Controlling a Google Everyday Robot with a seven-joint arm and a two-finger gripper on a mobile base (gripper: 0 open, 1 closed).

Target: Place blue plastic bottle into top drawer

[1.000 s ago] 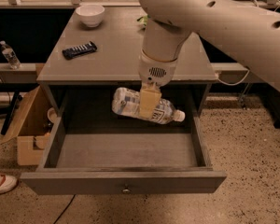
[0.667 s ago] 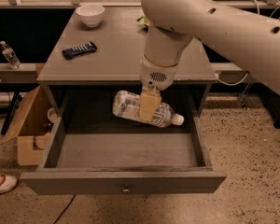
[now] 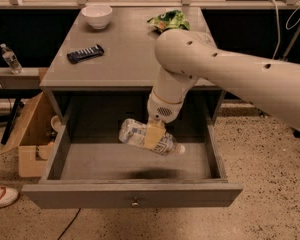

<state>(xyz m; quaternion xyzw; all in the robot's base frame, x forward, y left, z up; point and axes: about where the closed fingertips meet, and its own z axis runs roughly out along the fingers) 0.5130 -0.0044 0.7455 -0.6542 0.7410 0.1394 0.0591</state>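
Observation:
The blue plastic bottle (image 3: 136,133) is clear with a white and pale-blue label and a white cap pointing right. It lies tilted, held in the air over the open top drawer (image 3: 135,161), above its floor. My gripper (image 3: 154,135) hangs from the white arm and is shut on the bottle's middle. The drawer is pulled fully out of the grey cabinet (image 3: 125,59), its front panel with a small metal knob (image 3: 135,202) nearest the camera. The drawer's floor shows a dark shadow below the bottle.
On the cabinet top are a white bowl (image 3: 97,15), a dark snack bar (image 3: 85,53) and a green chip bag (image 3: 169,20). A cardboard box (image 3: 32,139) stands left of the drawer. A small water bottle (image 3: 10,58) stands far left. A shoe (image 3: 1,195) lies on the floor.
The arm has lowered and swung slightly, carrying the bottle a little further down into the drawer opening. The grip on the bottle is unchanged.

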